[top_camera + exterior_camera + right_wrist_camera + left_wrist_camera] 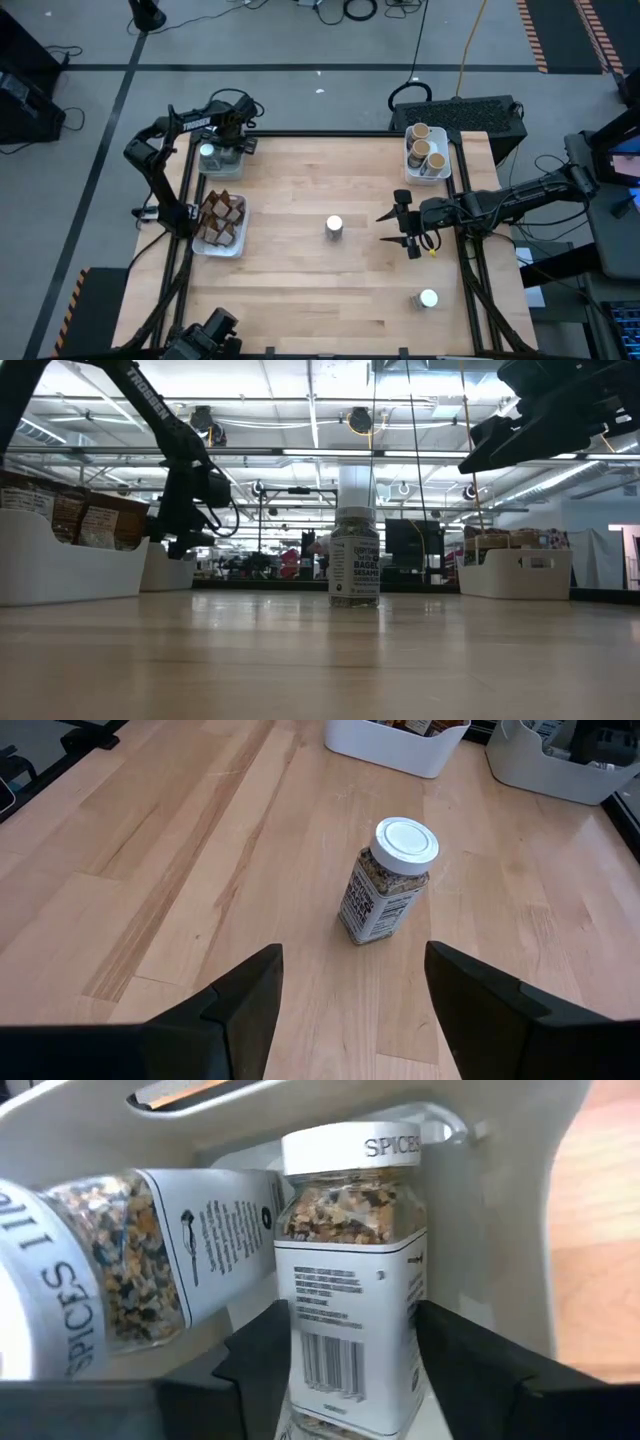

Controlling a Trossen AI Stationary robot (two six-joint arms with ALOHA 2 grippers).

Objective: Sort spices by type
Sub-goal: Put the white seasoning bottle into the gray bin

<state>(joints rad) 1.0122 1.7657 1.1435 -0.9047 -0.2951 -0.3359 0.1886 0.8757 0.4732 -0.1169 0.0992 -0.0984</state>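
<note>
My left gripper [214,152] reaches down into the far-left white tray [236,160]. It is opening around a white-lidded spice jar [350,1270]. A second white-lidded jar [110,1270] lies tilted beside the first. Another white-lidded jar [334,227] stands on its base mid-table, and my right gripper [404,228] hovers open just right of it, above the wood. One more white-lidded jar [428,298] stands near the front right. Brown packets [222,218] fill the left tray. Cork-topped jars [424,150] fill the far-right tray. My left gripper has the first jar's two labelled side walls [300,1330] between its fingers [265,1365], low on the body below the lid. The fingers come steeply from above. The jar lies on its side inside the tray; its base is hidden by the gripper.
The tray wall [500,1210] stands close on the jar's other side. The packet tray [205,240] sits at the table's left edge. Bare wood lies between the middle jar [390,880] and the trays. A keyboard [470,112] lies beyond the right edge.
</note>
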